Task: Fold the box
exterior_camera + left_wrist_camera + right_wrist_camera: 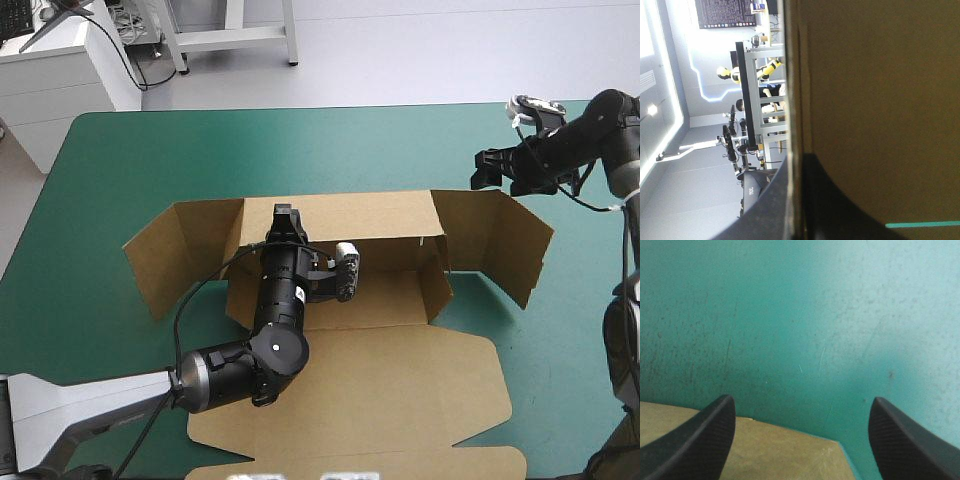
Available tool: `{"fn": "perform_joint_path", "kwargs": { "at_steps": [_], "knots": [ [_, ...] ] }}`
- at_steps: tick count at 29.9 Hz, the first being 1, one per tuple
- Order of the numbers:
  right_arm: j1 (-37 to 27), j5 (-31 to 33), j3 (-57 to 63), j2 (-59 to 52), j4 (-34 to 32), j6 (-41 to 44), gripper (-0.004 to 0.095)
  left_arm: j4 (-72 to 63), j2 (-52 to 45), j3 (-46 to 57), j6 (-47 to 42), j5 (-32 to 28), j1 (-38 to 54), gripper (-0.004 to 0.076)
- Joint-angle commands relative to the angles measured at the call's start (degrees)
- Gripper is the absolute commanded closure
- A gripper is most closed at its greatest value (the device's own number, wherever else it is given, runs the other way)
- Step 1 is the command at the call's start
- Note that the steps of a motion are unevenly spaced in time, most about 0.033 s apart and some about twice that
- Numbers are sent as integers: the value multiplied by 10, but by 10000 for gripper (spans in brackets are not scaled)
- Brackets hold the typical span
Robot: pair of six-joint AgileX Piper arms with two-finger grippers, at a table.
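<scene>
While my left fingers (850,215) seem to pinch the back wall (380,215) of the box (400,390), my right fingers (700,440) hang wide open; next I'd fold the right flap (500,245) in.

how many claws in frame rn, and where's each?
2. The left claw is shut on the box, on its raised back wall. The right claw is open over the teal-green cover, beyond the box's right flap. None hidden.
</scene>
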Motion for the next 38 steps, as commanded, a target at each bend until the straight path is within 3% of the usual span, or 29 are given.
{"fn": "perform_joint_path", "kwargs": {
  "at_steps": [1,17,23,31,38],
  "knots": [
    [-4,7,23,-55,14,-14,219,38,-24,-14,-2,29,-2,732],
    [-4,3,184,-162,7,-56,220,38,-24,-14,-2,35,-2,732],
    [-4,-65,287,-220,66,-103,220,38,-24,-14,-2,35,-2,732],
    [-4,-97,408,-277,170,-331,220,38,-24,-14,-4,35,-2,732],
    [-3,-120,458,-285,268,-454,220,38,-24,-14,-4,35,-2,732]
  ]
}}
